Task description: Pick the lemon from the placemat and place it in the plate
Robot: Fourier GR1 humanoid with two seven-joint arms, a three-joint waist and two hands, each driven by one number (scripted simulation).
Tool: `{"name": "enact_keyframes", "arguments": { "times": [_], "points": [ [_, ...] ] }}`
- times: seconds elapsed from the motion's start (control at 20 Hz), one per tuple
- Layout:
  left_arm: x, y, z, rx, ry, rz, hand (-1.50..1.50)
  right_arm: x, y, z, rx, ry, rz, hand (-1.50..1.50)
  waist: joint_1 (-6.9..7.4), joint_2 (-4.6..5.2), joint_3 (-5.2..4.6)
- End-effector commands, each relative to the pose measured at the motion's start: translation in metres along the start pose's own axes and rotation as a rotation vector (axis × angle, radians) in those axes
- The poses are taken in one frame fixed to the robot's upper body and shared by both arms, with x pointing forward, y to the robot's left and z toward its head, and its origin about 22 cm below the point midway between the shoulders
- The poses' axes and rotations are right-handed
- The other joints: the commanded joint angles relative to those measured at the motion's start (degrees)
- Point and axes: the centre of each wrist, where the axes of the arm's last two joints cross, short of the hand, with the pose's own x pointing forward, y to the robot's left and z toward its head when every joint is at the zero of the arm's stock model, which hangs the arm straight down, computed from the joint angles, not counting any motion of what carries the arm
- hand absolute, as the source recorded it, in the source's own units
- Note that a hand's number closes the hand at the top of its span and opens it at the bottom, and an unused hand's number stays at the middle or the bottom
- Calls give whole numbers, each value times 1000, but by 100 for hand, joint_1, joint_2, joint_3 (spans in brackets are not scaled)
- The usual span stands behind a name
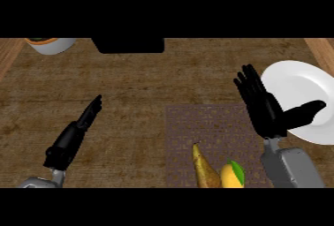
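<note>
One white plate (301, 84) lies at the right edge of the brown desk (130, 88), and one darker patterned placemat (209, 128) lies just left of it, running down to the near edge. At the near end of the placemat sit two things close together: a long, pointed yellow-brown piece (203, 167), which may be a banana though the view cuts it off, and beside it on the right a rounder yellow thing with a green tip (232, 175), probably the lemon. At the far left stands one white cup (51, 44), and a single black block (127, 45) sits at the far edge near the middle.

Two hands show. The right hand (261, 106) stands upright between the placemat and the plate, fingers straight and spread toward the far side, the thumb (305, 111) stretched to the right over the plate's near rim; it holds nothing. The left hand (78, 128) is seen edge-on at the left, fingers straight and pressed together, pointing far and slightly right, well apart from everything.
</note>
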Motion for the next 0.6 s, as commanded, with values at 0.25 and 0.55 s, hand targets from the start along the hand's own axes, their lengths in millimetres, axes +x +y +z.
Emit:
{"name": "enact_keyframes", "arguments": {
  "times": [0.25,0.55],
  "points": [
    [-61,-5,29,246,432,273,0,101,-95,22,-26,-340,190,150,-173,-92,-51],
    [-46,-29,19,206,398,359,0,28,-138,95,-455,-313,422,-150,-135,-108,-46]
  ]
}}
